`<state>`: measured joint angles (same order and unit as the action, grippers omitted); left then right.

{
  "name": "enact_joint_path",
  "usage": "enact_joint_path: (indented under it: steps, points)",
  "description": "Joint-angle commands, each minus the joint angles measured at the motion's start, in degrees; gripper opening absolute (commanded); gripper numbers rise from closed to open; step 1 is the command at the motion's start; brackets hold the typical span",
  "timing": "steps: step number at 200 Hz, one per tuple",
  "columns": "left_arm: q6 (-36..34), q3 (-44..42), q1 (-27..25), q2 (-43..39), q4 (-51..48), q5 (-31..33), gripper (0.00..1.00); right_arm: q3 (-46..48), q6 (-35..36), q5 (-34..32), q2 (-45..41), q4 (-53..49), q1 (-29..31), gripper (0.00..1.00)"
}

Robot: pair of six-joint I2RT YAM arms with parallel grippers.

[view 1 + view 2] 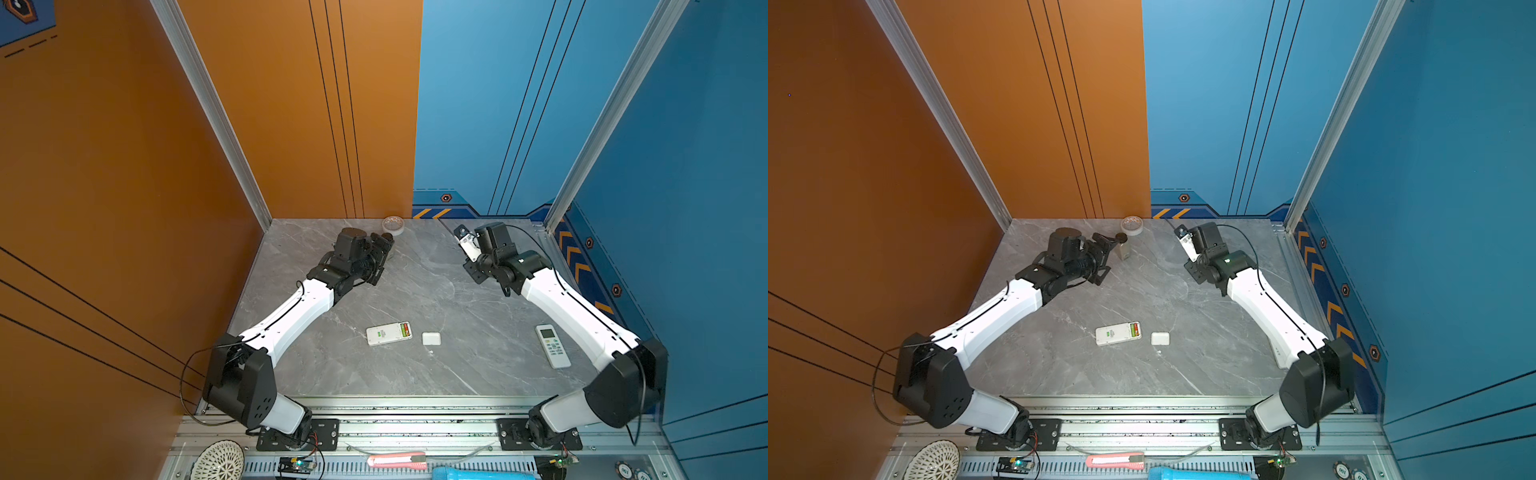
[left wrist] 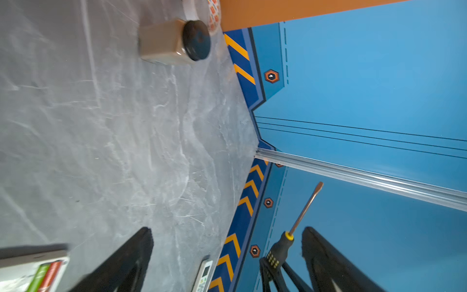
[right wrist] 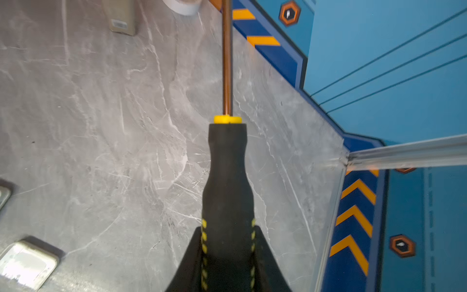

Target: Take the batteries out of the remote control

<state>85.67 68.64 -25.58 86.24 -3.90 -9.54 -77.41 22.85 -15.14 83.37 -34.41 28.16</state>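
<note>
Two batteries (image 1: 405, 331) (in remote (image 1: 384, 335)) — right tool (image 3: 227, 230) grips screwdriver (image 3: 226, 172).

The right wrist view's edge is cutting off the tip of the copper-shafted screwdriver with the black-and-yellow handle (image 3: 227, 164), and the right gripper (image 3: 227, 228) is hiding the handle's butt. In the left wrist view the white open-backed remote control (image 2: 27, 265) is showing blurred and running off the frame, its slim cylindrical batteries (image 2: 50, 274) only partly seen; the white tape roll (image 2: 192, 10) is likewise running off the edge. In a top view the right arm is covering most of the white buttoned remote (image 1: 1278, 353).
</note>
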Motion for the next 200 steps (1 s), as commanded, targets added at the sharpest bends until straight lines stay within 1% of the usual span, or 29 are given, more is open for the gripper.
enact_joint_path:
  steps: [1,27,44,46,53,74,95,98,114,125,159,172,174,186,191,192,197,200]
  points:
    - [6.94,0.46,-0.77,1.13,6.99,-2.97,0.89,2.35,3.62,-8.36,-0.21,-0.66,4.22,0.00]
    - [10.47,-1.21,-1.56,1.04,10.21,-2.04,0.88,2.63,4.60,-13.69,-0.35,-0.52,9.02,0.00]
    - [11.11,-1.64,-1.97,1.17,10.10,-1.93,0.88,2.78,5.42,-15.95,-0.05,-0.36,11.55,0.00]
    - [11.23,-1.68,-1.98,1.23,10.18,-1.96,0.88,2.93,5.79,-16.28,-0.05,-0.20,13.36,0.00]
    - [11.91,-2.17,-2.09,1.58,10.58,-2.36,0.88,3.34,6.45,-17.43,-0.05,0.46,14.88,0.00]
    - [15.07,-4.38,-2.62,2.57,13.76,-2.53,0.88,4.33,7.89,-19.67,0.10,1.41,17.74,0.00]
    - [15.94,-4.91,-3.02,4.54,15.40,-3.75,0.87,5.43,10.03,-22.04,-0.04,2.29,20.62,0.00]
    - [16.24,-5.12,-3.06,4.82,15.59,-3.90,0.82,5.72,10.48,-22.55,-0.12,2.68,21.06,0.00]
    - [17.43,-6.45,-3.54,5.64,18.18,-3.56,0.70,6.71,11.98,-24.19,-0.47,3.91,22.74,0.00]
    - [17.47,-6.52,-3.84,6.17,18.21,-3.97,0.58,6.74,12.14,-24.79,-0.49,3.92,23.23,0.00]
    - [17.57,-8.09,-4.56,6.19,19.42,-3.57,0.16,7.73,13.48,-25.86,-1.14,3.96,23.71,0.00]
    - [17.05,-8.61,-4.40,5.88,19.98,-3.60,0.02,8.13,13.79,-25.76,-1.81,4.07,23.70,0.00]
    - [16.94,-8.68,-4.39,5.81,19.98,-3.68,0.00,8.16,13.80,-25.55,-2.07,4.09,23.69,0.00]
    - [16.72,-9.07,-4.21,5.57,19.96,-3.95,0.00,8.27,14.06,-24.67,-2.96,4.09,23.69,0.00]
    - [16.78,-9.22,-4.21,5.47,20.20,-3.91,0.00,8.14,13.89,-24.28,-3.31,4.09,23.65,0.04]
    - [16.84,-9.22,-4.21,5.45,20.31,-3.95,0.00,8.15,13.67,-23.96,-3.48,4.09,23.57,0.08]
    - [17.18,-9.23,-4.15,5.39,21.05,-3.84,0.00,7.81,12.76,-22.79,-4.01,3.98,23.23,0.21]
    - [17.55,-10.84,-4.12,5.31,21.68,-3.78,0.00,7.57,11.97,-21.77,-4.34,3.67,22.99,0.31]
